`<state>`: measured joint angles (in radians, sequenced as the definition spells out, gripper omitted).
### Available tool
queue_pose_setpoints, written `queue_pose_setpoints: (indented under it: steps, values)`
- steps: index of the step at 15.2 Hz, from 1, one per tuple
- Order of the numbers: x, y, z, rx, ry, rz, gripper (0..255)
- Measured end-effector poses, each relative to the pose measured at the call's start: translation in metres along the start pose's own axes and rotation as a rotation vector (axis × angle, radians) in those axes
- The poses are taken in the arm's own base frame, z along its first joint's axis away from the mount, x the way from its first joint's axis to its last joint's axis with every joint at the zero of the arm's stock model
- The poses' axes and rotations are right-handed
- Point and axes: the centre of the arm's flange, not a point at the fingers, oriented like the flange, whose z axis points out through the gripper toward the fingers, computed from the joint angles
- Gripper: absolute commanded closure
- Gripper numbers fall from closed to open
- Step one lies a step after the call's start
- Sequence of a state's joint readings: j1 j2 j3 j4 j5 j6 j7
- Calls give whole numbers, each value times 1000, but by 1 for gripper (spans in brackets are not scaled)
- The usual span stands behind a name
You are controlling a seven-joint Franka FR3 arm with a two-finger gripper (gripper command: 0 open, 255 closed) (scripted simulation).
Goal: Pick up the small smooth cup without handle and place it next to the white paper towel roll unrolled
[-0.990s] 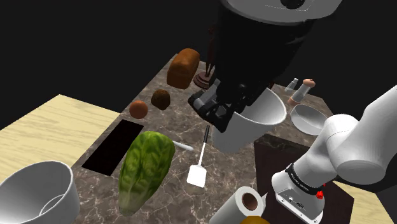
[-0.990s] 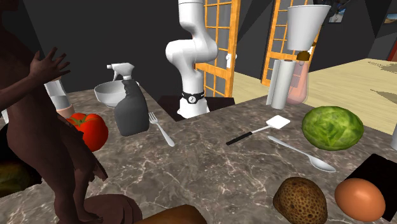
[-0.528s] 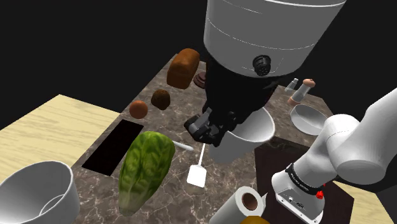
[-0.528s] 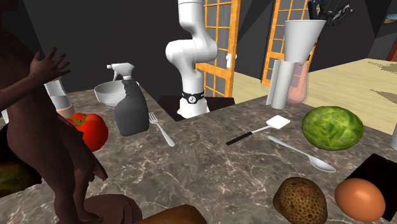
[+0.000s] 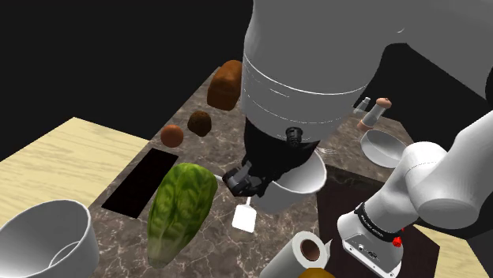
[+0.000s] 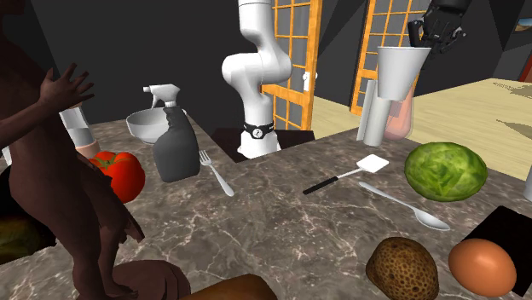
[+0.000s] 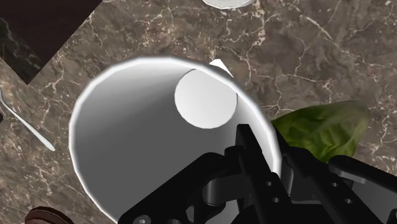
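Observation:
A plain white cup without handle (image 5: 299, 180) hangs tilted above the marble counter (image 5: 213, 142). My black gripper (image 5: 251, 182) is shut on the cup's rim. Looking into the cup (image 7: 153, 140) from the wrist, I see one finger inside the wall and one outside, where the gripper (image 7: 264, 159) clasps it. In the second exterior view the cup (image 6: 399, 72) hovers just over the upright white paper towel roll (image 6: 373, 111), with the gripper (image 6: 426, 41) at its upper right. The roll (image 5: 304, 254) stands near the counter's front edge by the stand.
A green lettuce (image 5: 182, 207), a white spatula (image 5: 245, 219) and a spoon (image 6: 409, 209) lie under and beside the cup. A black rectangular opening (image 5: 141, 182), a bread loaf (image 5: 227, 83), a bowl (image 5: 383, 146), a spray bottle (image 6: 175, 136) and a tomato (image 6: 115, 170) crowd the counter.
The arm has carried the cup downward, closer to the counter and the paper towel roll. The grip on the cup has stayed the same.

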<state>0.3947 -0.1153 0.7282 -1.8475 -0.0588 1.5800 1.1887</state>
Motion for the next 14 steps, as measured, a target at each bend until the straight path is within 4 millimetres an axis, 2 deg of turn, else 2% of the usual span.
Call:
queue_pose_setpoints:
  steps: [14]
  values:
    - [-5,-17,72,0,0,0,255]
